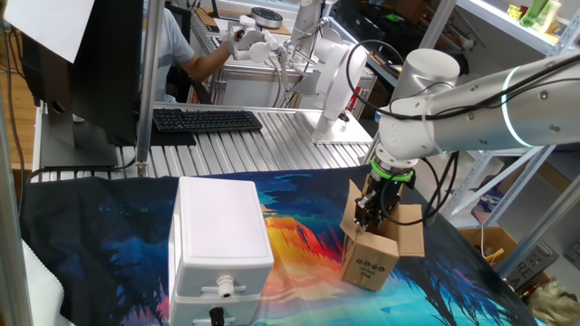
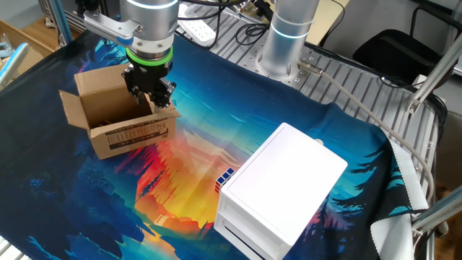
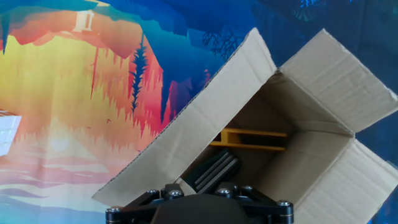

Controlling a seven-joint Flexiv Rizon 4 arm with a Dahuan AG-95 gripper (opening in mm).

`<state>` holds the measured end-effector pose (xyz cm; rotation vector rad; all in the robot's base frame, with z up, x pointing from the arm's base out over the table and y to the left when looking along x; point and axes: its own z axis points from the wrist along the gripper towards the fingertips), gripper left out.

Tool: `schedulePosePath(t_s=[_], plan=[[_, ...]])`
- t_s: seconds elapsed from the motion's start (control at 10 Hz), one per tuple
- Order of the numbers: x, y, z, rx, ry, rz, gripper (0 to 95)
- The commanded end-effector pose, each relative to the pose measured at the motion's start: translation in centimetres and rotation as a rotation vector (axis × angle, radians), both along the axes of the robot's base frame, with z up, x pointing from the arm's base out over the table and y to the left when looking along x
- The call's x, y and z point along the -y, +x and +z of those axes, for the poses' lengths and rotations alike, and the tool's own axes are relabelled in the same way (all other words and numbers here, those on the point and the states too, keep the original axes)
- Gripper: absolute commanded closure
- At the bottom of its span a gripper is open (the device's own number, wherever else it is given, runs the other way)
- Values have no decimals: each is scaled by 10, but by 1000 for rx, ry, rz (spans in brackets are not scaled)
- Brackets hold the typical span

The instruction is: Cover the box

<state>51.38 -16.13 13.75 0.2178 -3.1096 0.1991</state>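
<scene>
1. While the arm hangs over the colourful printed cloth, the tool points straight down at one long flap of the brown cardboard box.
2. That flap stands raised, leaning outward, away from the opening; one dark finger shows just inside it. Whether the tool's partly parted fingers pinch the flap or only stand beside it, I cannot tell.
3. The box sits upright on the surface, opening upward, its other flaps splayed outward.
4. Its long axis runs along the side with black printed marks; in the other fixed view that side faces the camera, slightly right.
5. Inside, something yellow lies near the bottom.
6. The large white plastic case stands well apart from the box, its front connector facing one fixed view.
</scene>
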Motion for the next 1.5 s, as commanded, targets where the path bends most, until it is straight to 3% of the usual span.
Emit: schedulePosePath(t_s=[0.1,0.6,0.9,1.5], plan=[[0,0,0,0,15,-5,570],[0,0,0,4,33,-28,570],[0,0,0,19,37,-49,570],[0,-2,5,6,47,-52,570]])
